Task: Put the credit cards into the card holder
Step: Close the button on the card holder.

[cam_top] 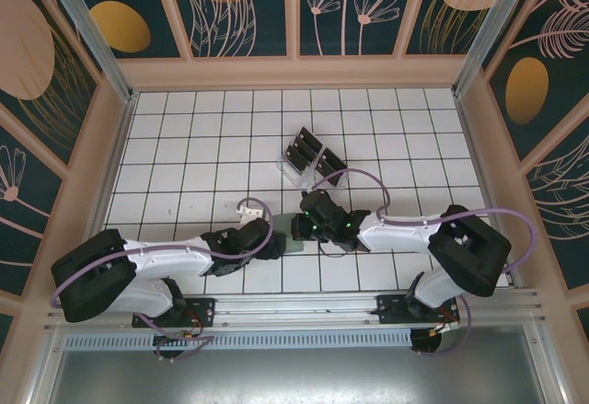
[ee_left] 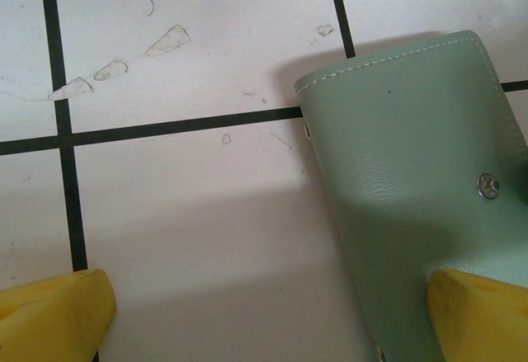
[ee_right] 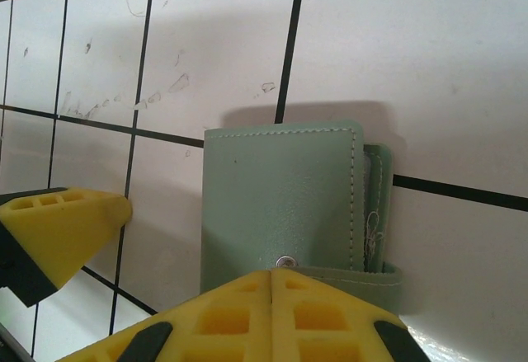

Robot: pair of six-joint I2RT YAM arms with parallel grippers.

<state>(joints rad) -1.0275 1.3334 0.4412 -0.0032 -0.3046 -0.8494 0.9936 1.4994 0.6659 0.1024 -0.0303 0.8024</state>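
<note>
Sage-green card holder [ee_right: 280, 197] on bench [cam_top: 184, 146], left hand [ee_left: 264, 321] wide open and empty, straddling its edge, right hand [ee_right: 272, 308] closed tight over it, credit cards [cam_top: 304, 146] in clear rack [cam_top: 294, 176] beyond.

The card holder [ee_right: 280, 205] lies flat on the table [cam_top: 184, 146]. Behind it, farther from the arms, stands the rack [cam_top: 293, 174] with the credit cards [cam_top: 301, 149] in its slots. The left gripper [ee_left: 264, 321] is at the holder's left with one fingertip [ee_left: 483, 312] over the holder's edge. The right gripper [ee_right: 272, 296] is at its right.

Table's [cam_top: 184, 137] far left lies free; rack [cam_top: 293, 176] stands just beyond the card holder [ee_right: 280, 205].
</note>
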